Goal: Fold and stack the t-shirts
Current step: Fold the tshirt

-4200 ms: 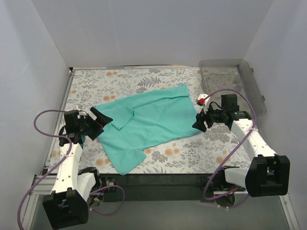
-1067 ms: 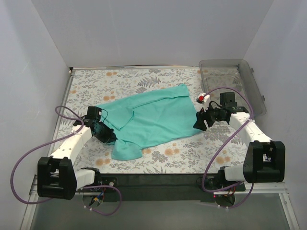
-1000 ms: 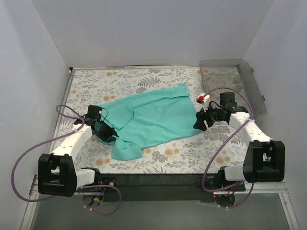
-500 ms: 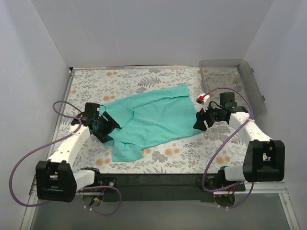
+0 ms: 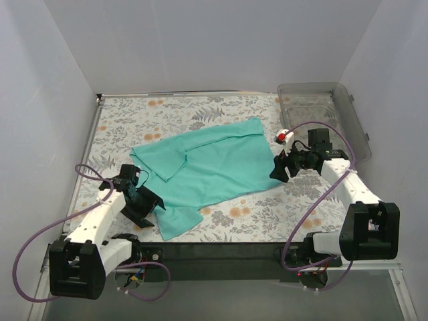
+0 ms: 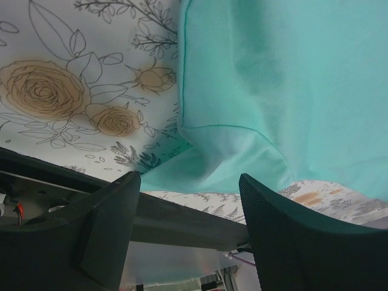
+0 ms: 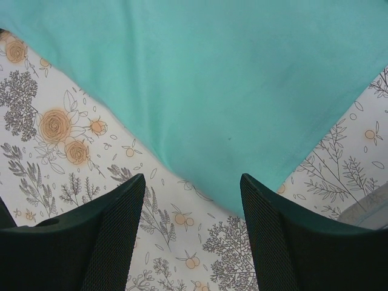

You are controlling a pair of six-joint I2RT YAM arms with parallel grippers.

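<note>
I see the plain teal short-sleeved fabric t-shirt [image 5: 207, 167] lying loosely spread across the middle of the floral-patterned table mat [image 5: 167, 114], with one flap folded over on its left part. My left gripper [image 5: 155, 208] sits over the mat's near-left area, at the shirt's near corner. Its jaws are spread and pinch nothing, and a hemmed edge shows between them. My right gripper [image 5: 277, 170] hangs over the mat's right side, at the shirt's right corner. Its jaws are also spread and empty.
</note>
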